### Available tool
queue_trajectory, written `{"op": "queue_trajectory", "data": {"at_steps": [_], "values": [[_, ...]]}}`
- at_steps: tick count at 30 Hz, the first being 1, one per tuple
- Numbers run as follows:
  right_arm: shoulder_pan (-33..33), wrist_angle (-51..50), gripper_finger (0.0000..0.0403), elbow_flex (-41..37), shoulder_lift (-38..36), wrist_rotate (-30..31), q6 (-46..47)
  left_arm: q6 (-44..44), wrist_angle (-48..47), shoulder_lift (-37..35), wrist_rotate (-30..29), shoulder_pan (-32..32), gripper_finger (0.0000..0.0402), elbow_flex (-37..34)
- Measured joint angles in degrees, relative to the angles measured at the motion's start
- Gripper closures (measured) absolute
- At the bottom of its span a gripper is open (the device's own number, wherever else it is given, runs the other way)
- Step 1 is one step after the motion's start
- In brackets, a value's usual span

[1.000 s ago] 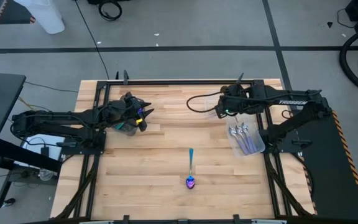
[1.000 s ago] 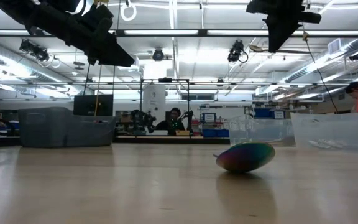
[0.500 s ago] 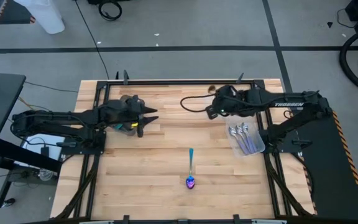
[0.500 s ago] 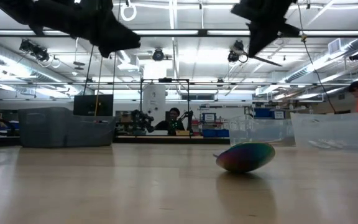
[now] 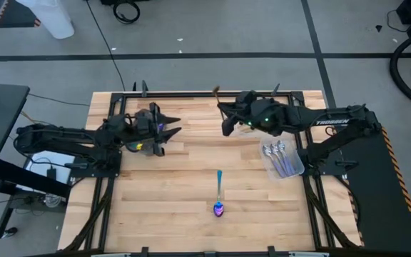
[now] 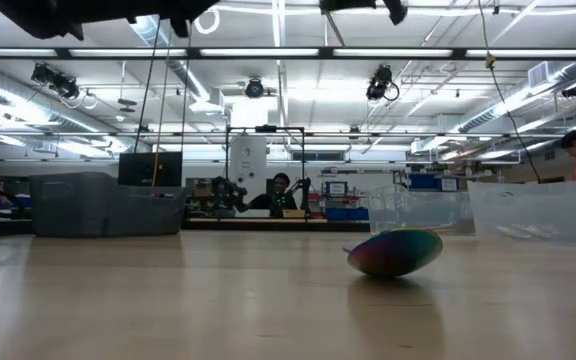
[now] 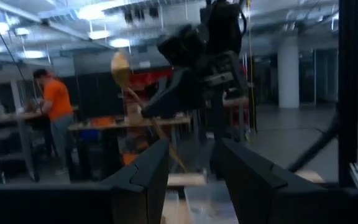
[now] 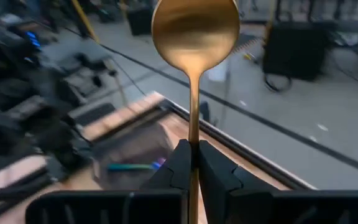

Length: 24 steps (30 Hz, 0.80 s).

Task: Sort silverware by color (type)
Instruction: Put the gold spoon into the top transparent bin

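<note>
Gold catches the light at the far edge of the wooden worktop: the right gripper, at about 12 o'clock on the worktop in the high view, is clamped on the handle of a gold spoon, whose bowl stands out beyond the fingertips in the right wrist view and shows as a small gold speck near the far rail from above. The same spoon appears in the left wrist view, held up by the right arm against the room behind. The left gripper, at roughly 10 o'clock on the worktop, hangs above the surface with its fingers spread apart and nothing between them. An iridescent purple-blue spoon lies alone near the middle of the worktop toward 6 o'clock, its teal handle pointing to the far side and its bowl toward the near edge; the low view shows that bowl resting on the wood. At about 3 o'clock, a clear plastic container holds several silver spoons. A person in an orange shirt stands in the room beyond.
</note>
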Motion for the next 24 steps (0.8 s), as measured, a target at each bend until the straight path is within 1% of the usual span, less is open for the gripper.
{"op": "queue_trajectory", "data": {"at_steps": [6,13,16,18,21,24], "values": [[0.2,7.0,0.0379,0.0,0.0,-4.0,-5.9,1.2,12.5,6.2,0.0,0.0,0.0249,0.0],[0.3,11.5,0.0379,0.0,0.0,-12.2,-10.3,1.4,26.1,14.5,-0.1,0.1,0.0249,0.2],[0.3,12.9,0.0379,0.0,0.1,-14.0,-12.5,0.4,25.7,17.2,-0.6,0.1,0.0249,2.6],[0.2,13.8,0.0379,0.0,0.1,-14.9,-13.3,-0.4,24.2,19.2,-0.7,0.1,0.0249,5.6],[0.2,14.6,0.0379,0.0,0.1,-16.4,-14.2,-1.5,17.8,21.7,-0.8,0.1,0.0249,10.1],[0.3,14.6,0.0379,0.0,0.1,-16.6,-14.3,-1.6,11.3,23.4,-1.9,0.2,0.0249,15.1]]}}
